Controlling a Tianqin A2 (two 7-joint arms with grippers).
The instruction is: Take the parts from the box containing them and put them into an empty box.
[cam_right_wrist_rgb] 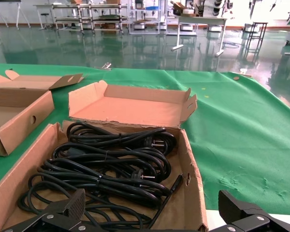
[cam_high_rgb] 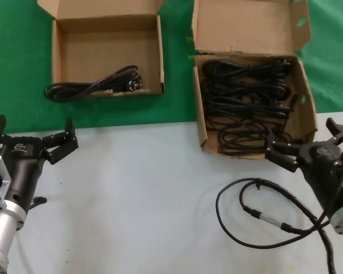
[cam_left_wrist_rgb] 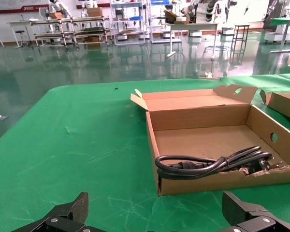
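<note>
While most cords [cam_high_rgb: 246,103] lie in the right box [cam_high_rgb: 200,128] by the tabletop's far edge | one cord [cam_high_rgb: 94,85] is across the left box's front rim | right claw [cam_high_rgb: 302,149] open, empty | you reach in next, grasp a bundle | left claw [cam_high_rgb: 37,140] open, idle.
</note>
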